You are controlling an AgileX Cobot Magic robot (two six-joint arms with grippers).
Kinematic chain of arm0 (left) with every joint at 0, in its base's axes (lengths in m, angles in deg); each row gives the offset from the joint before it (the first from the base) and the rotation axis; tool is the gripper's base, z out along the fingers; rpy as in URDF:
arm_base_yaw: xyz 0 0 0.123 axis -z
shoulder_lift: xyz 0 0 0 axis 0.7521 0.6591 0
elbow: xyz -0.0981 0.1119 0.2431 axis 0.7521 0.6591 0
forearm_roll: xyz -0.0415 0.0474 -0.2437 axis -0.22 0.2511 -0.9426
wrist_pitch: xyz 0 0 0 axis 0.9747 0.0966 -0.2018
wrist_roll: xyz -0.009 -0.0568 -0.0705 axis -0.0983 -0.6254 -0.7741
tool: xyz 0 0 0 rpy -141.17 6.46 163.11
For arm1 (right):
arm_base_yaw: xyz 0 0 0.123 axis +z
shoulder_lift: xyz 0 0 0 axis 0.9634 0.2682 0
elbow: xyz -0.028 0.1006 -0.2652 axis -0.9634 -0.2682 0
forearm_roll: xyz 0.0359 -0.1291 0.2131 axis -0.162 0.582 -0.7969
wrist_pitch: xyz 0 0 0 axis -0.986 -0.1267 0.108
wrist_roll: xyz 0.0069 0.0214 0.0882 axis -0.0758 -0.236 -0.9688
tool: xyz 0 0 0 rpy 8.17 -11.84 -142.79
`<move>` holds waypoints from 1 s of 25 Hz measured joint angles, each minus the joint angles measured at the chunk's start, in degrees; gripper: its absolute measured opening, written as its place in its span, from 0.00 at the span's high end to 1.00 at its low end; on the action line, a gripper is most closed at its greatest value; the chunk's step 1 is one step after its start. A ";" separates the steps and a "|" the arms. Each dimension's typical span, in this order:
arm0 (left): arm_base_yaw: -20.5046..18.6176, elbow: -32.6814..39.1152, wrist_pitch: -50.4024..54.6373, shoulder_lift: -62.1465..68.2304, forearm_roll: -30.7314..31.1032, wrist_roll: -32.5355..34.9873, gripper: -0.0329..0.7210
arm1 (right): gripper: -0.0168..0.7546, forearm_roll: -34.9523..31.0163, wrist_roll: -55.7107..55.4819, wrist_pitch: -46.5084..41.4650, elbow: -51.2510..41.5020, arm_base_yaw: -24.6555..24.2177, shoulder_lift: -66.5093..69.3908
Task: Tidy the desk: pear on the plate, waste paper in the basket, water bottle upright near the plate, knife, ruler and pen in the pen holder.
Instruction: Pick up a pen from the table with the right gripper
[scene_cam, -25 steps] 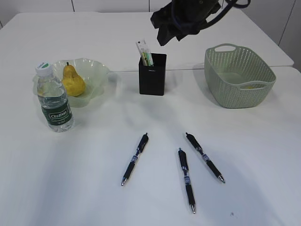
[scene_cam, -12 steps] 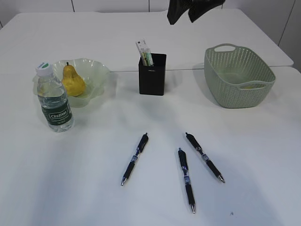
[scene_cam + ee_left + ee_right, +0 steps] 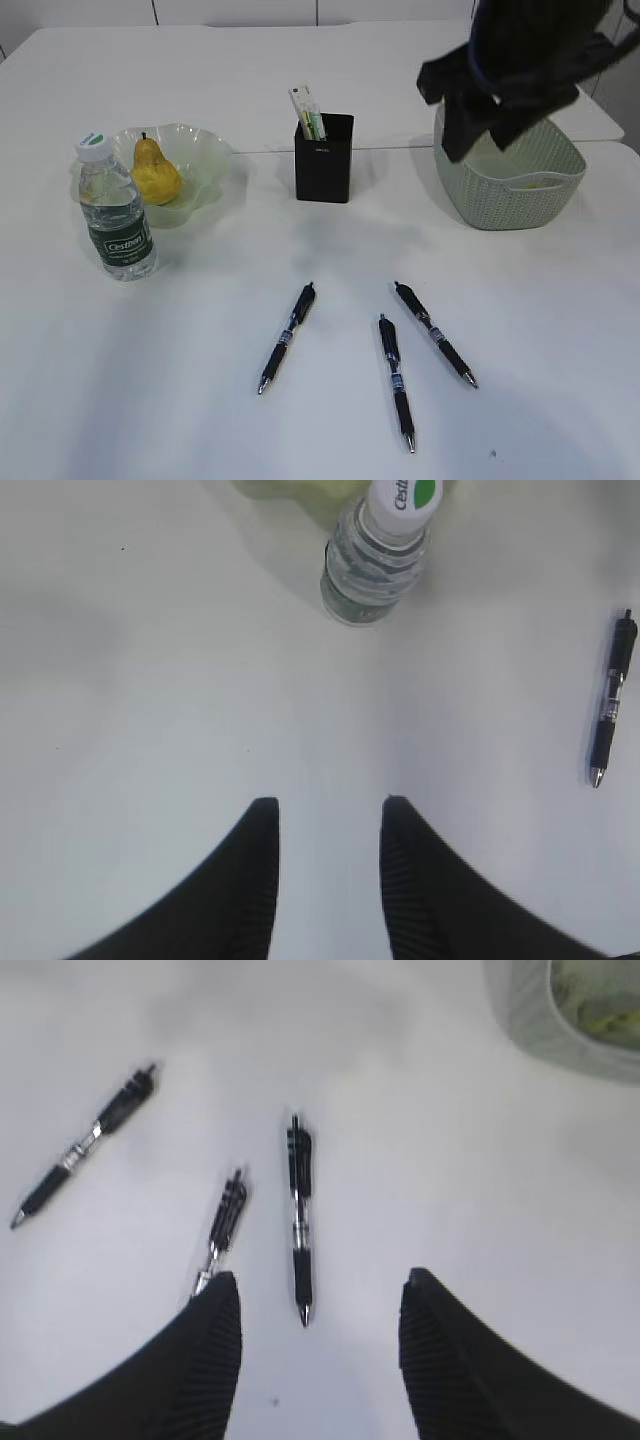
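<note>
Right end effector (image 3: 320, 1330), open and empty, hangs above three pens; it should drop over the rightmost pen, straddle its barrel crosswise, then close.

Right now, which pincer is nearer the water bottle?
Left. The left pincer hangs open above bare table just short of the water bottle; the right pincer hangs open over the pens, across the table.
</note>
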 joint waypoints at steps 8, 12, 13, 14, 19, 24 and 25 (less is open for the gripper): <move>0.00 0.00 0.00 0.00 -0.03 0.00 0.64 | 0.45 -5.88 3.12 4.36 -18.35 0.00 -2.80; 0.00 0.00 0.00 0.00 -0.03 0.00 0.64 | 0.45 -6.71 3.46 9.13 -20.94 0.00 -1.21; 0.00 0.00 0.00 0.00 -0.03 0.00 0.64 | 0.45 -6.16 3.46 10.26 -20.92 0.00 -0.79; 0.00 0.00 0.00 0.00 -0.03 0.00 0.64 | 0.45 -5.44 3.48 11.59 -20.97 0.00 -0.25; 0.00 0.00 0.00 0.00 -0.03 0.00 0.64 | 0.45 -3.69 3.58 15.86 -20.97 0.00 1.78; 0.00 0.00 0.00 0.00 -0.13 0.00 0.64 | 0.45 -3.47 3.58 16.62 -19.74 0.00 5.74; 0.00 0.00 0.00 0.00 -0.16 0.00 0.64 | 0.45 -3.47 3.58 16.62 -19.24 0.00 6.95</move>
